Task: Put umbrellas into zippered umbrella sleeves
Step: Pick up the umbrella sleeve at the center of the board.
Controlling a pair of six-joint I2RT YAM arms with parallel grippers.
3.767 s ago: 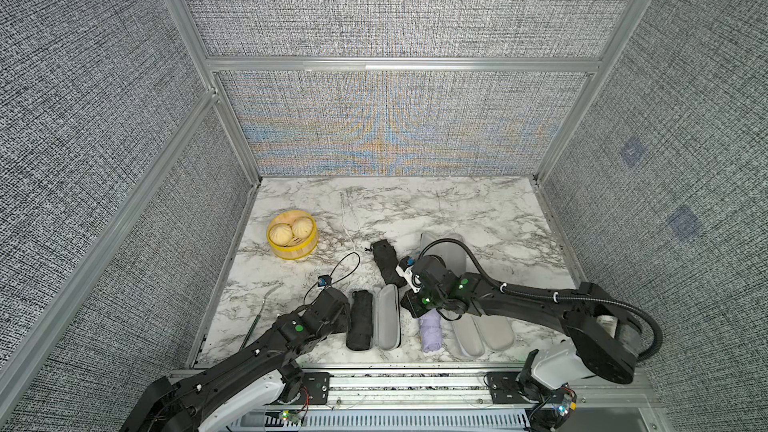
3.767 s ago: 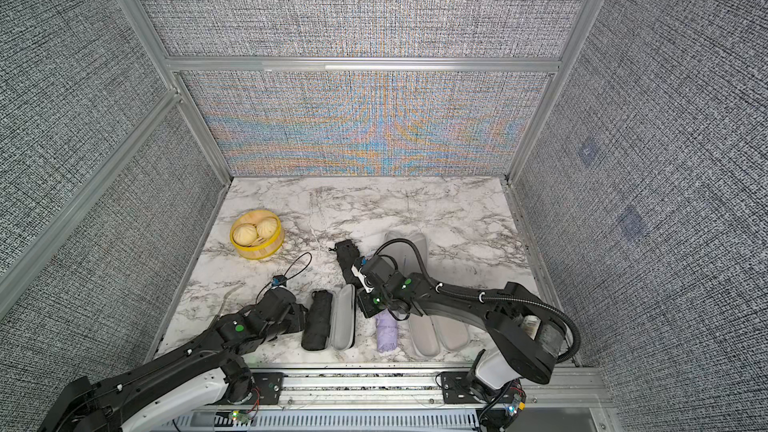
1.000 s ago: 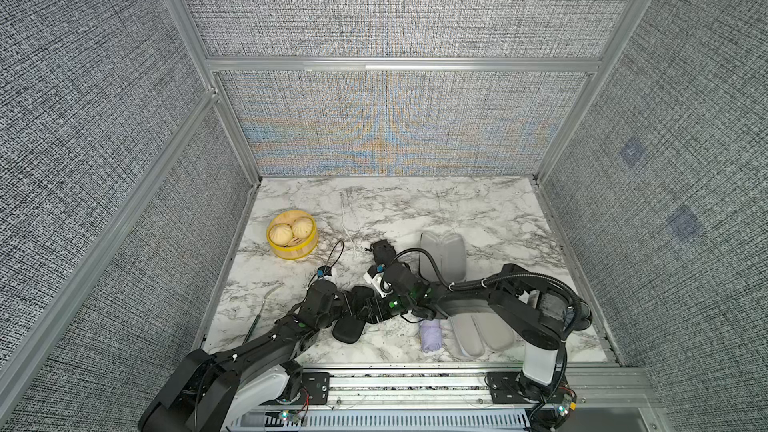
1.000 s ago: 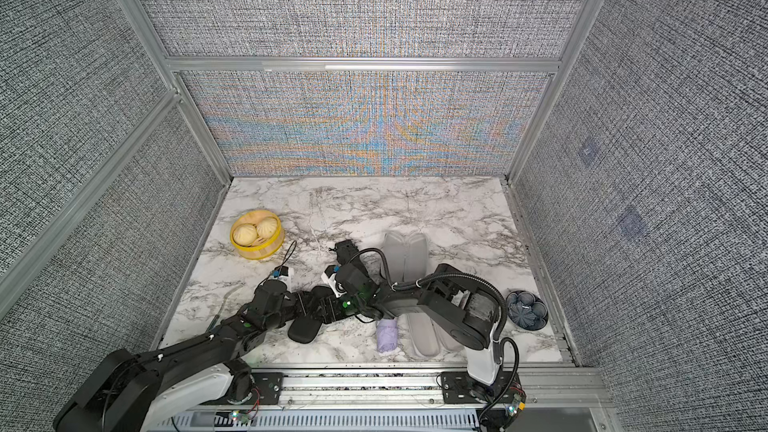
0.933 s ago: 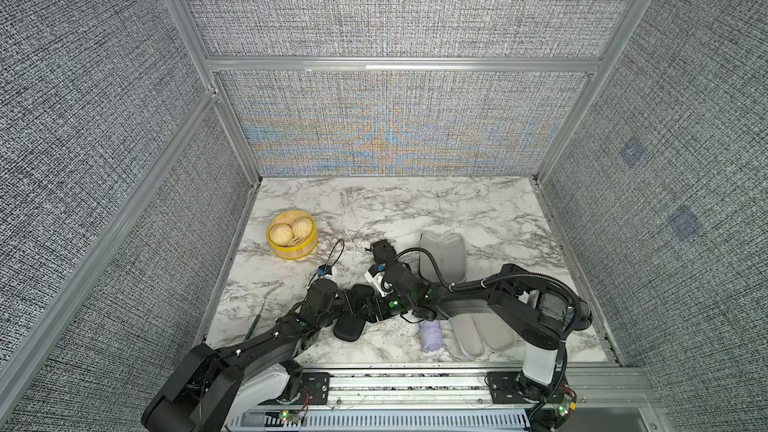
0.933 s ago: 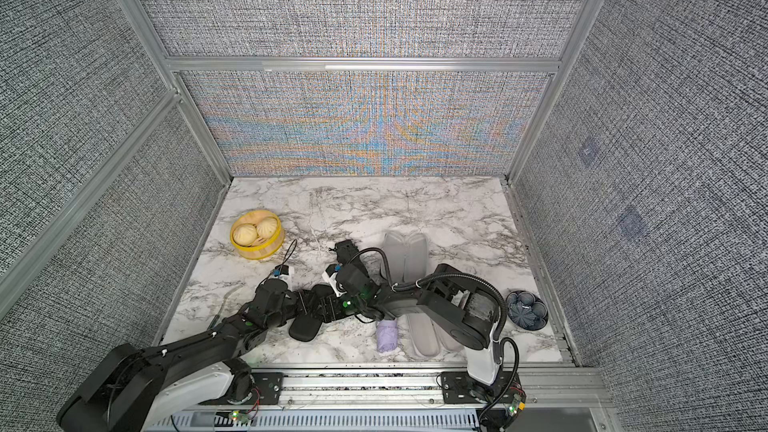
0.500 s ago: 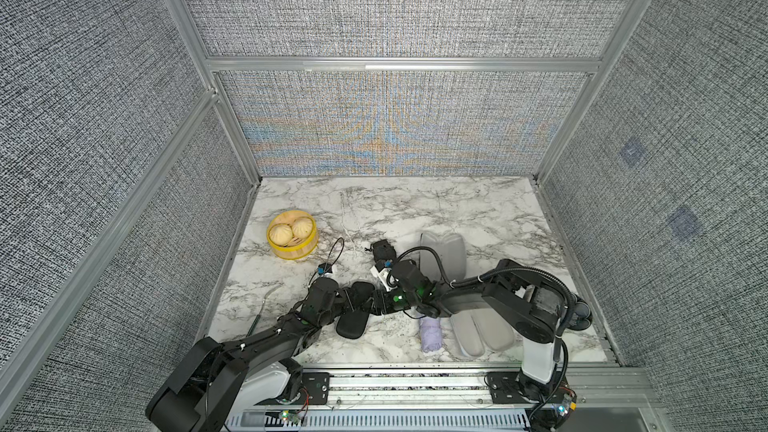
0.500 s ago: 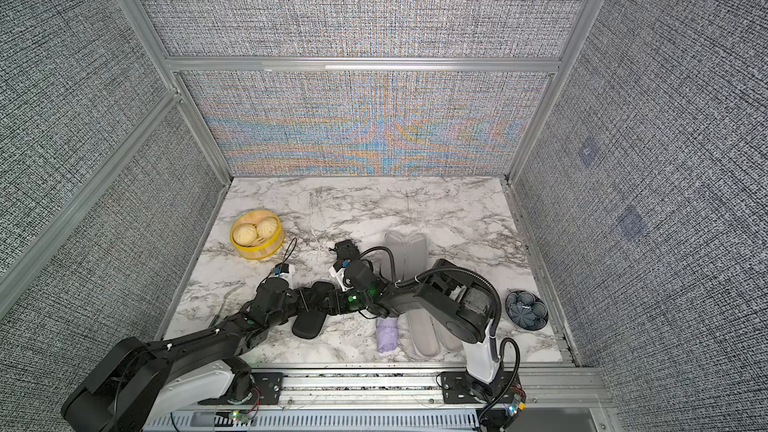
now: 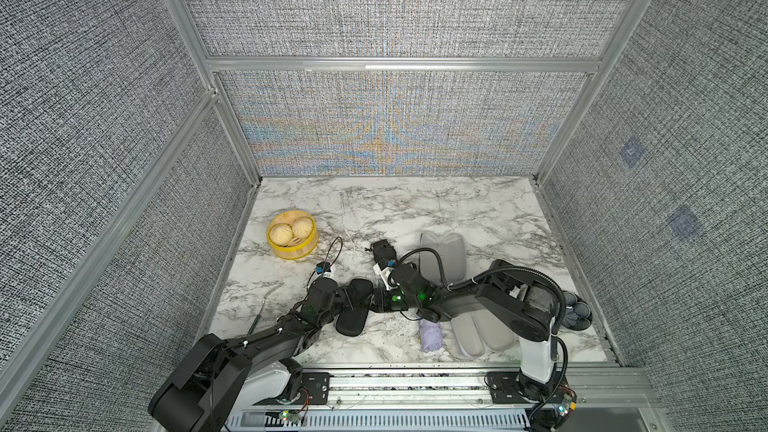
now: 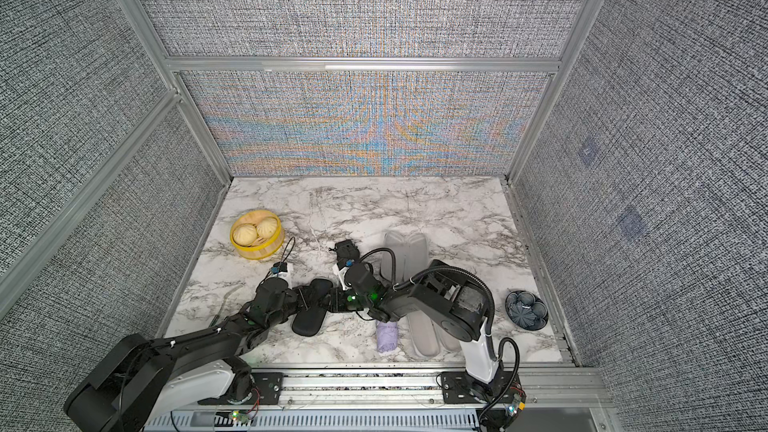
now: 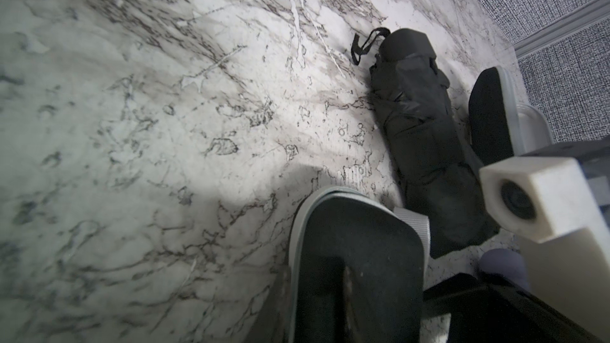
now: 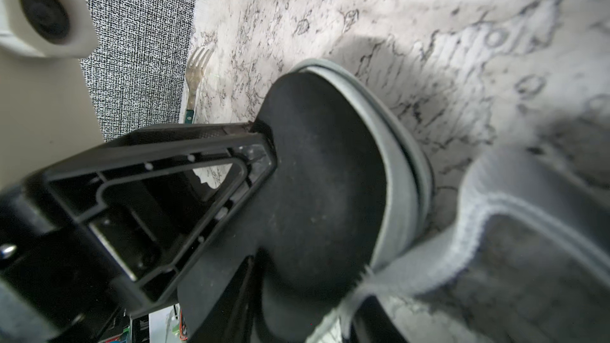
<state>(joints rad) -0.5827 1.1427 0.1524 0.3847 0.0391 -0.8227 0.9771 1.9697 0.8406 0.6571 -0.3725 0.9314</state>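
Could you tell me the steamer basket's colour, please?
Basket: yellow, best in a top view.

A white desk (image 9: 457, 209) with grey marble veining sits inside grey woven fabric walls (image 9: 395, 6) framed in aluminium. Toward its far left stands a round yellow steamer basket (image 9: 291, 252) holding two pale buns (image 9: 281, 234). A fork (image 12: 197, 67) lies near the left edge, and a dark blue patterned dish (image 10: 525, 309) near the right edge.

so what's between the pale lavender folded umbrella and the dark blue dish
an open grey-lined clamshell sleeve and the right arm, in both top views
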